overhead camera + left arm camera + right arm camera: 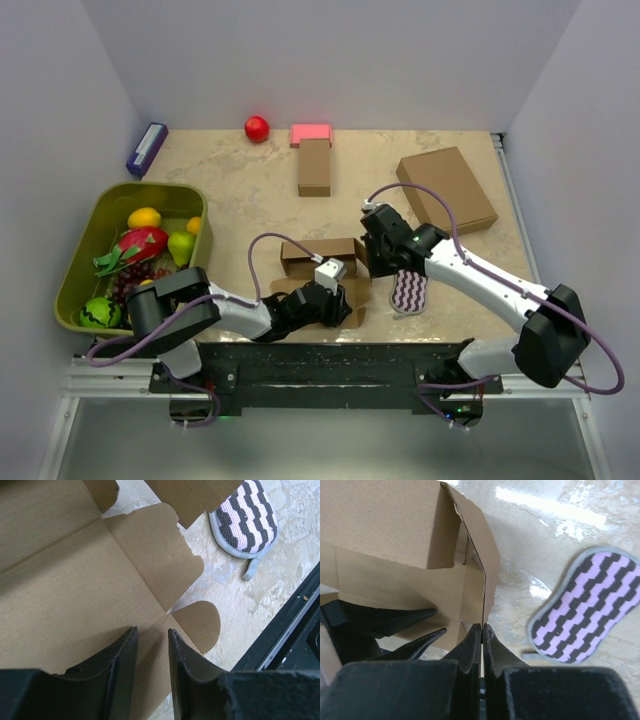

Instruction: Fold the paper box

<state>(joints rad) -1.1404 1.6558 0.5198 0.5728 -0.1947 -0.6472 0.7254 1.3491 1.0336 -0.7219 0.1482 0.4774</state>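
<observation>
The paper box (pixel 305 258) sits mid-surface (pixel 230 190) between the two arms. It is half-formed, with the floor panel flat, the right end wall raised and the other flaps loose.

Risks:
- The whole box could be dragged or twisted across the surface if the wall is pulled while the floor is not pinned firmly.
- The right gripper (pixel 482 627) is pressed together at the upright end wall's edge and seems to be pinching it. With too hard a pull the thin wall could be torn or creased, or it could slip free and drop flat.
- The left gripper (pixel 151 630) is partly spread over the floor panel with nothing clamped. If it is shut there, the cardboard could be buckled off its score line.
- The striped pad (pixel 408 292) lies just beside the box's right end and could be snagged.
- The rounded tab (pixel 200 625) could be bent under.

Hidden or unclear:
- The near half of the box is covered by the left arm in the top view.
- The far flaps are cut off in both wrist views.
- Contact between the left fingertips and the panel cannot be told.
- Cardboard between the right fingers is not clearly seen.
</observation>
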